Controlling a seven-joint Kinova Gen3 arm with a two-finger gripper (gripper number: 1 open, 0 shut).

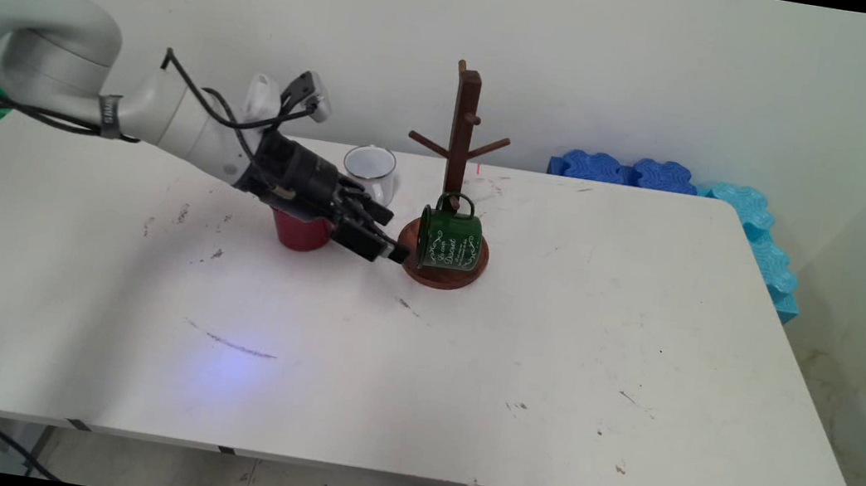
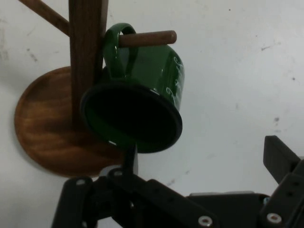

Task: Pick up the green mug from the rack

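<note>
Your tool [image 1: 390, 250] sits mid-frame, low over the tabletop [image 1: 465, 381], fingers spread, gripping nothing. The green mug [image 1: 448, 239] is just right of the fingertips, hung by its handle on a low peg of the wooden mug tree [image 1: 461, 138], mouth facing the tool. A red cup [image 1: 301, 231] and a white mug [image 1: 370, 168] sit behind the tool.

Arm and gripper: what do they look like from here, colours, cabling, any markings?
White rounded arm with a dark band near the wrist and black cables looped along it. Black two-finger gripper with a jointed linkage and visible screws; a small grey-white module sits above the wrist.
</note>
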